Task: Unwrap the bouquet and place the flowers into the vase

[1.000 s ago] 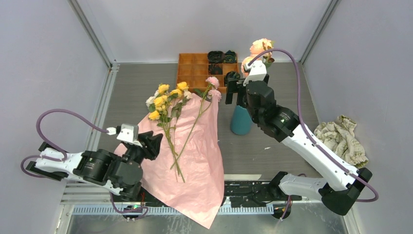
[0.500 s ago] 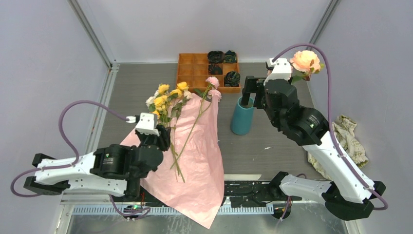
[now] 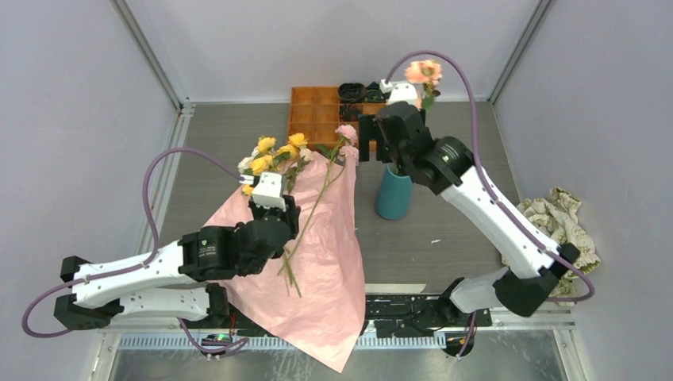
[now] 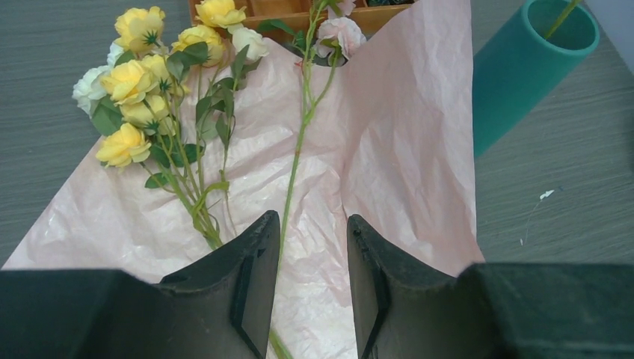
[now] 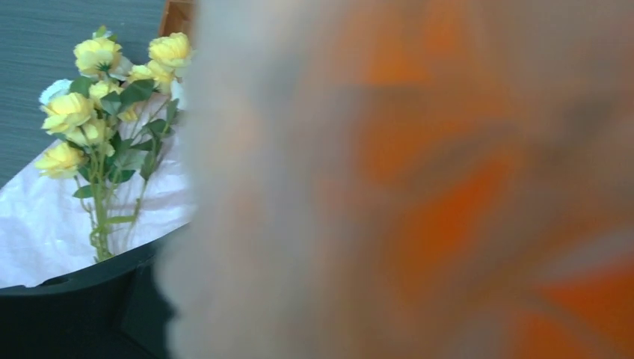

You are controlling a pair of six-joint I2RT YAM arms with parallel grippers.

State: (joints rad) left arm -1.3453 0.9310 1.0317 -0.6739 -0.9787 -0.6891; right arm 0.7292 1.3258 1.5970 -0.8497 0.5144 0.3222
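The bouquet lies unwrapped: its pink paper [image 3: 325, 270] is spread flat with a bunch of yellow and cream flowers [image 3: 270, 155] and a stem with two pink blooms [image 3: 346, 132] on it. My left gripper [image 3: 274, 208] hovers over the stems, open and holding nothing; a green stem [image 4: 299, 149] runs past its left finger [image 4: 254, 254]. The teal vase [image 3: 393, 198] stands right of the paper with a peach rose [image 3: 423, 73] rising from it behind my right arm. My right gripper [image 3: 367, 139] hangs open above and left of the vase's mouth. A blurred peach bloom [image 5: 448, 187] fills most of the right wrist view.
An orange compartmented tray [image 3: 313, 111] sits at the back with dark rosettes [image 3: 351, 91] in it. A crumpled beige cloth [image 3: 555, 218] lies at the right. The paper's near corner hangs over the table's front edge.
My left arm has reached forward over the paper to the stems. My right arm has swung left from over the vase toward the tray, and the peach rose has leaned left with it.
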